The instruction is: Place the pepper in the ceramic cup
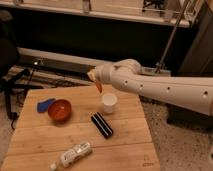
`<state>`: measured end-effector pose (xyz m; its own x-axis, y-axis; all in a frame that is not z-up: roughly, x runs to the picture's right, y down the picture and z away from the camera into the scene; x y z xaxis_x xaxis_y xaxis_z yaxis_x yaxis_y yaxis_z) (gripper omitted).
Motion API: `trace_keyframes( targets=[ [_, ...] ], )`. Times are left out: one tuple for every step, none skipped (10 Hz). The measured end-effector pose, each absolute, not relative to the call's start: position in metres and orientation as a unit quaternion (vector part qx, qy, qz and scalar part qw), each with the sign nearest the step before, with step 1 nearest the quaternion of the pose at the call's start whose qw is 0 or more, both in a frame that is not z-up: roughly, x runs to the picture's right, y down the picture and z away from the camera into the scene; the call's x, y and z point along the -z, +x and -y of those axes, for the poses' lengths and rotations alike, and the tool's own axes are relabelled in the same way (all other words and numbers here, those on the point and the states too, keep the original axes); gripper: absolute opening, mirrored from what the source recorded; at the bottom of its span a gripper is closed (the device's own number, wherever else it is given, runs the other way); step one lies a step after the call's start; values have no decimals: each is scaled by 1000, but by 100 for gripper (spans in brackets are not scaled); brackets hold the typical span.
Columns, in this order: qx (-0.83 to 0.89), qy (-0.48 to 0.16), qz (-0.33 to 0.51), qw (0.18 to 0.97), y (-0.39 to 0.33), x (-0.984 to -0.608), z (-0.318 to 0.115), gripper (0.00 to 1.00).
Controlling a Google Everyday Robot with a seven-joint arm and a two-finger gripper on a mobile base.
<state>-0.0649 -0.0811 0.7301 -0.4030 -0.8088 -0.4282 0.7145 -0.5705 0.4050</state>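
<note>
The pepper (pixel 99 86) is off the table and up in the air, hanging point down from the gripper (pixel 95 76) at the end of the white arm (pixel 160 90), which reaches in from the right. The gripper is closed narrowly on the pepper's top end. So the pick-up looks done; what is left is the last short carry and the drop.

The cup (pixel 109 102) stands upright on the wooden table (pixel 80 137), with its open mouth facing up. From the cup, the pepper is at about 10 o'clock and higher, near it but not yet over the mouth. Nothing is inside the cup as far as can be seen. My judgement is that the task is well past halfway: the gripper needs to shift toward 4 o'clock, come down a little, and let go.

Room for that move looks good. The red bowl (pixel 60 110) sits at 9 o'clock from the cup, well apart, with a blue cloth (pixel 45 105) just beside the bowl on its far side. A black box (pixel 102 125) lies at about 6 o'clock from the cup, near it but not touching. A plastic bottle (pixel 75 154) lies on its side close to the table's front edge. The cup itself stands fairly near the back edge and right of centre, so a careless nudge toward 12 o'clock could push it off.
</note>
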Motion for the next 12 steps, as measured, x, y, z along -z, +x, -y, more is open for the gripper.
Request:
trace_keyframes(
  targets=[
    [828, 299, 86, 466, -59, -729, 70, 10],
    [825, 297, 89, 472, -51, -730, 64, 10],
    [824, 298, 88, 474, -44, -729, 60, 10],
    [824, 301, 84, 472, -39, -729, 59, 10],
    [825, 305, 76, 470, -30, -728, 61, 10],
    [825, 309, 70, 469, -26, -728, 62, 10],
    [824, 315, 64, 468, -21, -729, 63, 10],
    [822, 322, 61, 466, -19, -732, 62, 13],
    [822, 327, 61, 463, -18, -738, 58, 21],
    [823, 330, 63, 459, -20, -745, 54, 30],
    [826, 331, 61, 451, -17, -754, 50, 43],
    [830, 332, 57, 445, -14, -758, 50, 51]
  ],
)
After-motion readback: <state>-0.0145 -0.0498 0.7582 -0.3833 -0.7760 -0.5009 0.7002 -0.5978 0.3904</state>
